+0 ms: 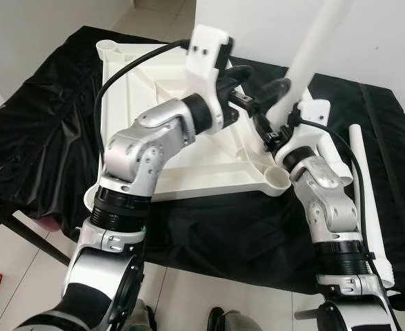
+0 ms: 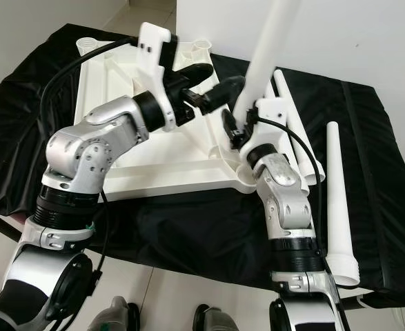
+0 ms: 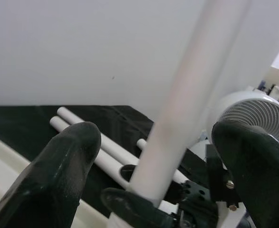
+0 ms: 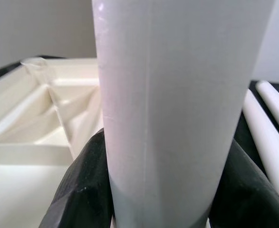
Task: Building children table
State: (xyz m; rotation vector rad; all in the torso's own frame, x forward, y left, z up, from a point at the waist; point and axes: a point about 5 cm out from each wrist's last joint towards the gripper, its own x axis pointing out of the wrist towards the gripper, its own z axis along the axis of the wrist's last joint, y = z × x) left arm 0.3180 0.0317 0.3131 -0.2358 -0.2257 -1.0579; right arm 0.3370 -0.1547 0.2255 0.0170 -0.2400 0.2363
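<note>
The white tabletop lies upside down on a table draped in black cloth. My right gripper is shut on a white table leg, which it holds tilted upward above the near right corner socket. In the right wrist view the leg sits between both black fingers. My left gripper is open over the tabletop. Its fingers stand wide, with the leg beyond their tips.
Two loose white legs lie on the black cloth beside the tabletop, and a third lies farther right near the table's edge. White walls rise behind. A white fan stands beyond. Tiled floor shows below.
</note>
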